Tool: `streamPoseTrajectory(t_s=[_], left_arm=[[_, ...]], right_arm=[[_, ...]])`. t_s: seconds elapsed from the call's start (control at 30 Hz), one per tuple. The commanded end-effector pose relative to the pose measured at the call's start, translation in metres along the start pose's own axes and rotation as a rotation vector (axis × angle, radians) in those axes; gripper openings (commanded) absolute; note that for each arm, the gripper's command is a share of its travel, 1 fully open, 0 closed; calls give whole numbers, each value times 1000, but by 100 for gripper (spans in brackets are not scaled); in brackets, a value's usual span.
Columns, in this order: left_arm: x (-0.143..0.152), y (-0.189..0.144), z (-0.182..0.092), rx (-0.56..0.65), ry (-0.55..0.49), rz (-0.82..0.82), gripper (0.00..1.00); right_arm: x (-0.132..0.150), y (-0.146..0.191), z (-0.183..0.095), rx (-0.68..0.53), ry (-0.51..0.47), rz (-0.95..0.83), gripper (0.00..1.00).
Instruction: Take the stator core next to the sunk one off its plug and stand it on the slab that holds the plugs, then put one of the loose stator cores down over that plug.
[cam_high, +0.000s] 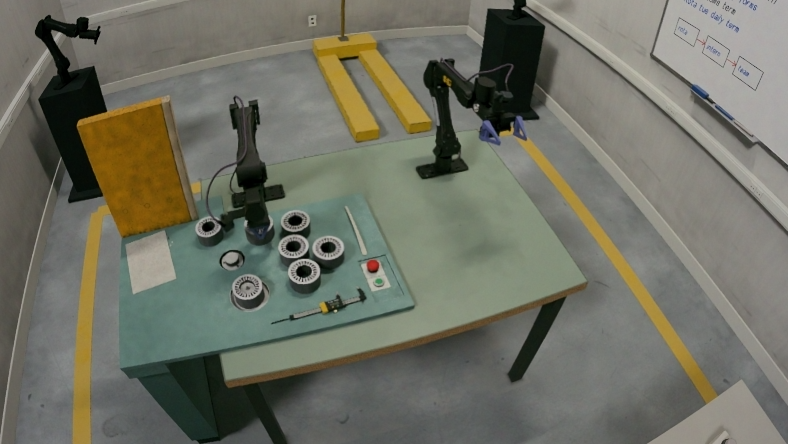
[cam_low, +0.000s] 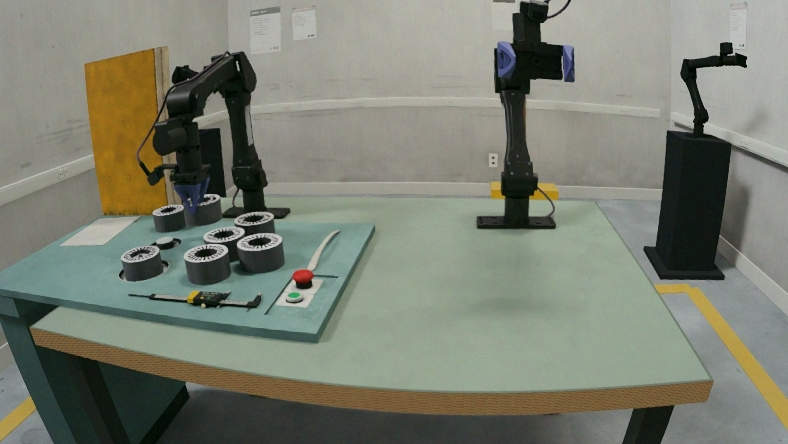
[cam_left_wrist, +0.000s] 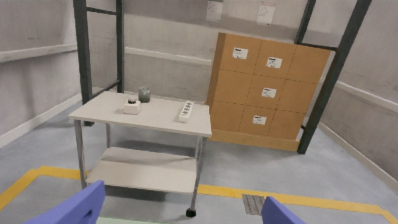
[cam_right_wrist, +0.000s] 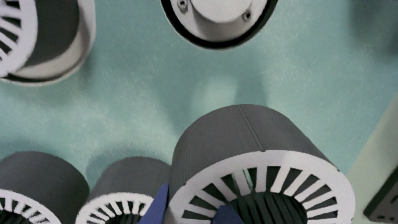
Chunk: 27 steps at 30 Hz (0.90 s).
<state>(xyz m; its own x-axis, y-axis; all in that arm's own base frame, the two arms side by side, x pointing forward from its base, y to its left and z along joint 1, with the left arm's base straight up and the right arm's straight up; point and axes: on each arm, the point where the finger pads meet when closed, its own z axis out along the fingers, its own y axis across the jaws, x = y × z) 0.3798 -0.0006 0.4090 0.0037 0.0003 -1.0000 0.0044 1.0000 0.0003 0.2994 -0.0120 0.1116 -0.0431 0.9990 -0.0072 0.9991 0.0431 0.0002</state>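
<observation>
Past the sunk core (cam_high: 249, 298) (cam_low: 141, 268) (cam_right_wrist: 55, 30), low on the left, the bare plug (cam_high: 232, 259) (cam_low: 164, 241) (cam_right_wrist: 220, 7) likely waits for the loose core (cam_high: 260, 241) (cam_low: 212, 213) (cam_right_wrist: 240, 130) that the right fingers (cam_high: 260, 232) (cam_low: 193, 205) pinch, left of middle, which must line up and go down, while the left fingers (cam_high: 502, 132) (cam_low: 534, 63), upper right, are wide open.

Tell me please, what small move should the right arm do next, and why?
I would shift the held stator core sideways until its bore lines up over the bare plug, before lowering. The right gripper is shut on its wall, the core is off to one side, and that plug has no core on it.
</observation>
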Motion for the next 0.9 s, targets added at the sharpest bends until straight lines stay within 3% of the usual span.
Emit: streamPoseTrajectory(t_s=[0.0, 0.1, 0.17, 0.3, 0.7, 0.87], left_arm=[[-13, 0, -9, -4, -32, 6, 100], [-13, 0, -9, -4, -32, 6, 100], [-13, 0, -9, -4, -32, 6, 100], [-13, 0, -9, -4, -32, 6, 100], [-13, 0, -9, -4, -32, 6, 100], [-13, 0, -9, -4, -32, 6, 100]], right_arm=[[-3, 7, -36, -67, -15, -8, 0], [-12, 8, -41, -79, 0, 33, 0], [-21, 10, -26, -29, -12, 47, 0], [-33, 11, -40, -75, -21, 103, 0], [-55, 17, -32, -45, -9, 182, 0], [-72, 18, -41, -74, -27, 227, 0]])
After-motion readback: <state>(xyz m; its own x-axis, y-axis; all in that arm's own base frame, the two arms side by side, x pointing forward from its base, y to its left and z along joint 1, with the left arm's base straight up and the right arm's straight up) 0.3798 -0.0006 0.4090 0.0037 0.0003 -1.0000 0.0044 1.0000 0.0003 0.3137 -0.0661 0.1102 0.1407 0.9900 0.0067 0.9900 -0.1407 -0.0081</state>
